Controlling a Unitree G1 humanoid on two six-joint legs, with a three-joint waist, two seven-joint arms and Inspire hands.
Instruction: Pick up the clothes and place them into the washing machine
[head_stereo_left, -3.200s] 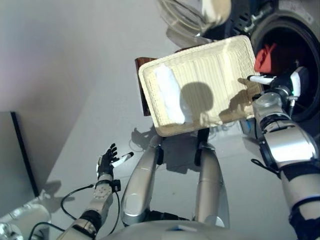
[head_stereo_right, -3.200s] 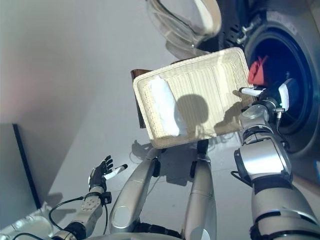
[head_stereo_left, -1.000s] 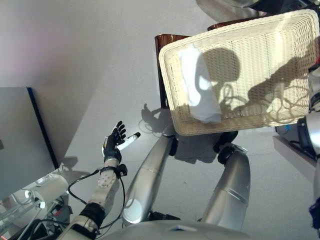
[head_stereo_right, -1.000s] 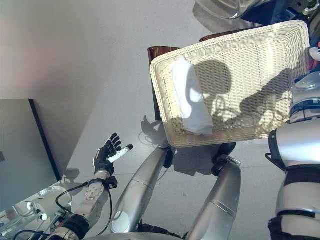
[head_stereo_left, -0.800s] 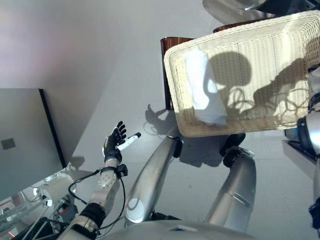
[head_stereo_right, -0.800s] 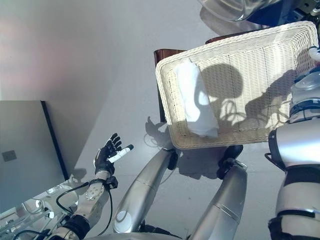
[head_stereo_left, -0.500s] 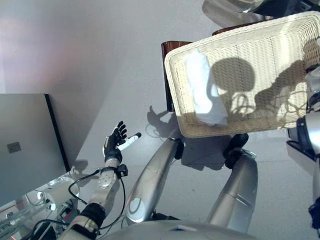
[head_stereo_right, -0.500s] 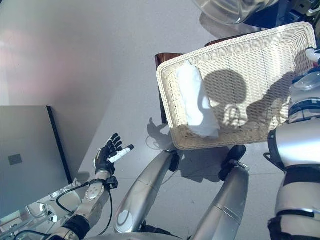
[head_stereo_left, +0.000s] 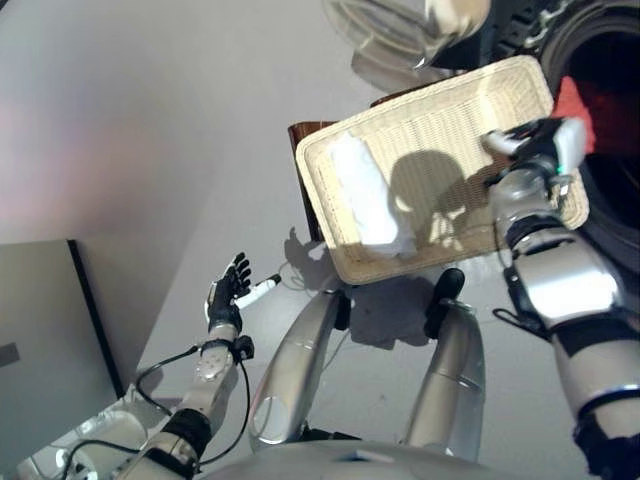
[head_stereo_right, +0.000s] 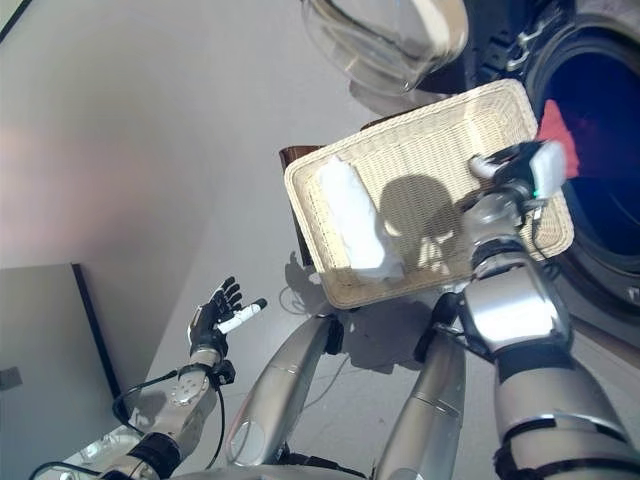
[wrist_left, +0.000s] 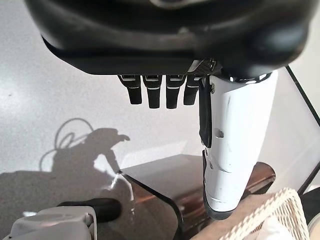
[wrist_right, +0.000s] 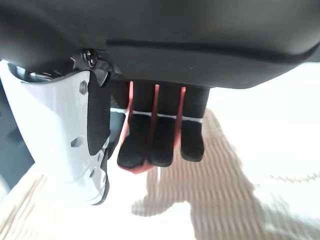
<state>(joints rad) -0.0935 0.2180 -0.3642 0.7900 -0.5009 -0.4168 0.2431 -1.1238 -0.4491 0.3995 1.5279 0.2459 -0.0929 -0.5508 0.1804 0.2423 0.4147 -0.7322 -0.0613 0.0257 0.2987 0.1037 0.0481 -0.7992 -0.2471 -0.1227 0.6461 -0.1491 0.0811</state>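
Note:
A white cloth (head_stereo_left: 365, 205) lies in the left part of the shallow wicker basket (head_stereo_left: 450, 120), which rests on the dark brown box (head_stereo_left: 305, 135). My right hand (head_stereo_left: 525, 145) is over the basket's right end, close to the washing machine's open drum (head_stereo_left: 615, 60); its fingers (wrist_right: 160, 140) are curled closed on red cloth. Red cloth (head_stereo_left: 578, 100) shows in the drum just past the hand and between the fingers in the right wrist view (wrist_right: 137, 169). My left hand (head_stereo_left: 228, 298) is open and empty, low at the left, far from the basket.
The machine's round glass door (head_stereo_left: 400, 30) stands open above the basket. A grey panel (head_stereo_left: 40, 350) stands at the lower left. Pale floor (head_stereo_left: 150, 150) spreads out to the left of the box.
The camera has swung, bringing the drum and red cloth back into view. My right hand now shows over the basket's right end. The white cloth has kept its place in the basket.

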